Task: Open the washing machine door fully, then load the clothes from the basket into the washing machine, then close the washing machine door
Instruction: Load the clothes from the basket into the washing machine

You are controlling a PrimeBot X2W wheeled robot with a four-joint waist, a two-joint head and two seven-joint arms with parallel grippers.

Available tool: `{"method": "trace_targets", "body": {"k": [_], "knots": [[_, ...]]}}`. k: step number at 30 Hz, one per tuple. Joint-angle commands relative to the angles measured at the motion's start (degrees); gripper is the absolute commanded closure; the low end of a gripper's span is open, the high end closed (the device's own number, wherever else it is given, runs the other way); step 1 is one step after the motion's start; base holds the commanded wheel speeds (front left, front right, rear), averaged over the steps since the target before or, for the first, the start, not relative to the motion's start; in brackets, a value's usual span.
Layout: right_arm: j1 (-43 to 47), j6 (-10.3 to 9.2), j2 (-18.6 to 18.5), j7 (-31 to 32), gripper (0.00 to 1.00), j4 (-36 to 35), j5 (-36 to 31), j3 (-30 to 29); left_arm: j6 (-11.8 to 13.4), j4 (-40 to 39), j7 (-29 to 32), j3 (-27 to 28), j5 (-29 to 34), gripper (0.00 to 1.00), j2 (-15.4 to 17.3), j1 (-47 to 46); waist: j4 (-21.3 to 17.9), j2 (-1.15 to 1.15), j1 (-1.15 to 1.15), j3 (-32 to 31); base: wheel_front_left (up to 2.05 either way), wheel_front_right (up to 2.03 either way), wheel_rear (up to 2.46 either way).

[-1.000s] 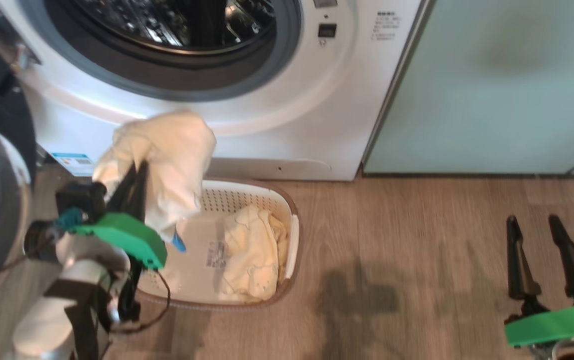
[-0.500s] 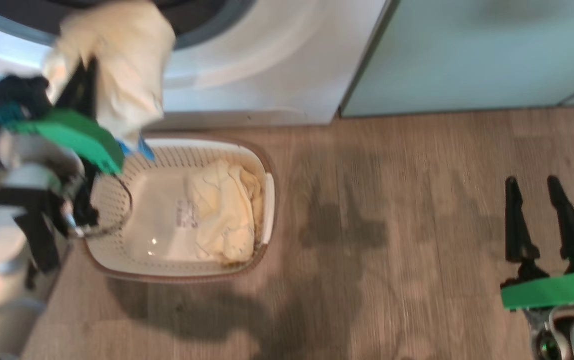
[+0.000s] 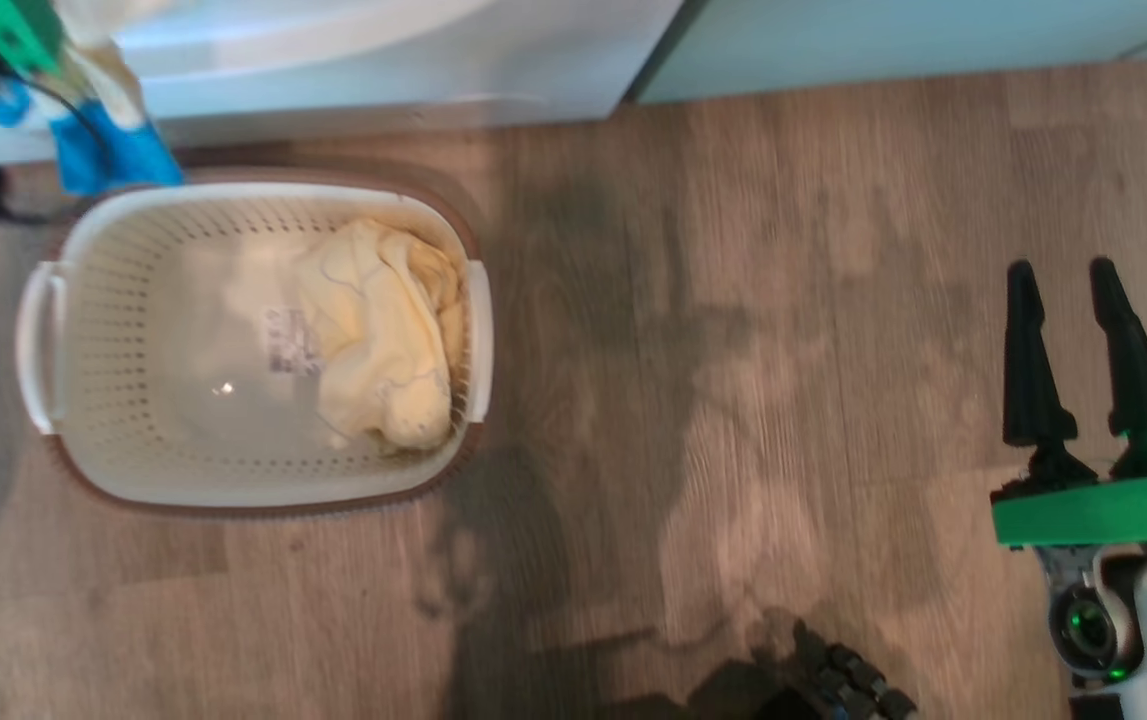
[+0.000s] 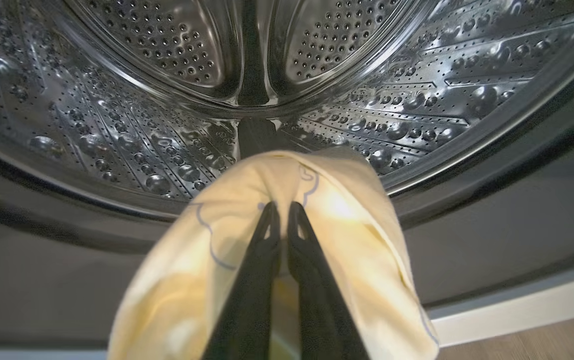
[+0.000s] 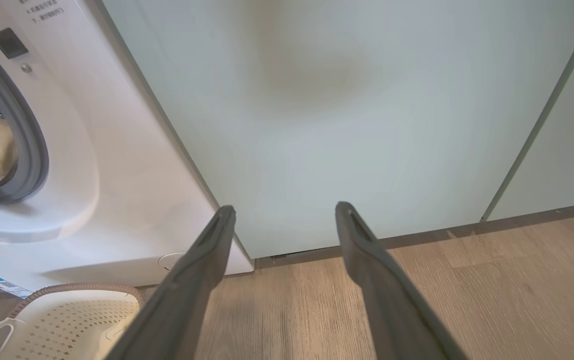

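Observation:
In the left wrist view my left gripper (image 4: 281,210) is shut on a pale yellow garment (image 4: 347,235), which drapes over both fingers right at the mouth of the washing machine's steel drum (image 4: 166,125). The same garment shows at the grey ring of the washing machine (image 5: 116,150) in the right wrist view. A second piece of the clothes (image 3: 378,340) lies in the right half of the basket (image 3: 133,440) on the floor. My right gripper (image 3: 1068,290) hangs open and empty over the floor at the right. The washing machine door is out of view.
Pale green cabinet panels (image 5: 342,125) stand to the right of the machine. The wooden floor (image 3: 733,350) stretches between the basket and my right gripper. A dark part of my own body (image 3: 833,690) shows at the bottom edge.
The head camera has tilted down, so the picture shifted up. My left gripper has carried the garment from above the basket to the drum's mouth. The right gripper has sunk a little.

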Motion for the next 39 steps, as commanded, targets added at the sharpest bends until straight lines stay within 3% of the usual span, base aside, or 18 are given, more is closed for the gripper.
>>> {"method": "trace_targets", "body": {"k": [1, 7, 14, 21, 26, 30, 37, 39], "knots": [[-0.5, -0.16, -0.6, -0.5, 0.00, -1.8, 0.6, 1.3, -0.3, -1.0, 0.9, 1.9, 0.4, 1.00, 4.2, -3.0, -1.3, 0.00, -0.01, 2.1, 0.00, 0.00, 0.00], [-2.2, -0.16, -0.6, -0.5, 0.00, -1.7, 2.2, 2.7, -1.8, 3.1, 5.9, 1.5, 0.8, 1.00, 7.3, -11.1, -3.9, 0.00, -0.01, 5.4, 0.00, 0.00, 0.00], [-3.0, -0.16, -0.6, -0.5, 0.00, -1.3, 4.0, 4.0, -3.0, 7.4, 6.9, 1.6, 1.0, 1.00, 8.5, -18.7, -6.8, 0.00, -0.01, 7.9, 0.00, 0.00, 0.00], [-3.7, -0.16, -0.6, -0.5, 0.00, -1.2, 5.3, 4.8, -3.7, 11.6, 2.0, 2.0, 2.1, 1.00, 8.4, -26.1, -8.9, 0.00, -0.01, 9.7, 0.00, 0.00, 0.00], [-4.2, -0.16, -0.6, -0.5, 0.00, -1.4, 6.0, 4.9, -4.2, 13.2, -8.6, 0.6, 6.6, 1.00, 9.0, -32.5, -9.7, 0.00, -0.01, 10.9, 0.00, 0.00, 0.00], [-4.4, -0.16, -0.6, -0.5, 0.00, -1.3, 6.1, 4.7, -4.1, 16.1, -12.4, -0.6, 8.5, 1.00, 8.5, -35.0, -9.4, 0.00, -0.01, 11.3, 0.00, 0.00, 0.00], [-5.1, -0.16, -0.6, -0.5, 0.00, -1.0, 6.3, 4.8, -4.8, 22.9, -11.4, -1.1, 7.3, 1.00, 7.2, -35.3, -8.6, 0.00, -0.01, 11.7, 0.00, 0.00, 0.00], [-5.3, -0.16, -0.6, -0.5, 0.00, -0.8, 6.2, 4.8, -4.9, 24.0, -11.3, -1.2, 7.0, 0.40, 6.9, -35.1, -8.4, 0.00, -0.01, 11.8, 0.00, 0.00, 0.00]]}}
